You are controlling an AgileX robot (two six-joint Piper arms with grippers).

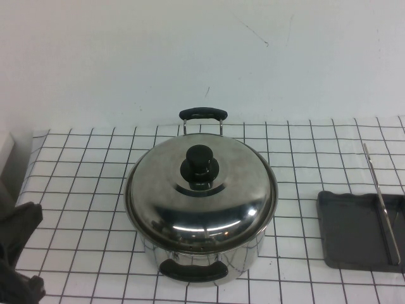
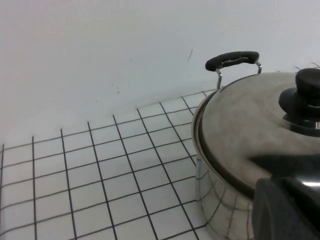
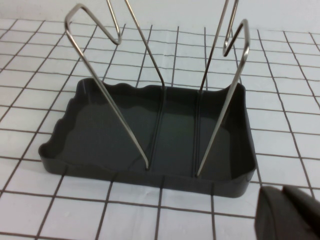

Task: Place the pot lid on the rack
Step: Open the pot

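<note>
The pot lid [image 1: 201, 190], shiny steel with a black knob [image 1: 200, 166], sits on the steel pot [image 1: 202, 259] in the middle of the table. It also shows in the left wrist view [image 2: 250, 120]. The rack [image 1: 351, 231], a dark grey tray with an upright wire frame [image 1: 381, 206], stands at the right and is empty; it fills the right wrist view [image 3: 150, 135]. My left gripper [image 1: 22, 225] is raised at the left edge, apart from the pot, its fingers together and empty [image 2: 274, 181]. My right gripper [image 3: 283, 190] is shut and empty just short of the rack's near corner, and is outside the high view.
The table has a white cloth with a black grid [image 1: 82, 190], backed by a white wall [image 1: 190, 57]. The pot's black handles point to the far side [image 1: 202, 114] and the near side [image 1: 193, 271]. Open cloth lies between pot and rack.
</note>
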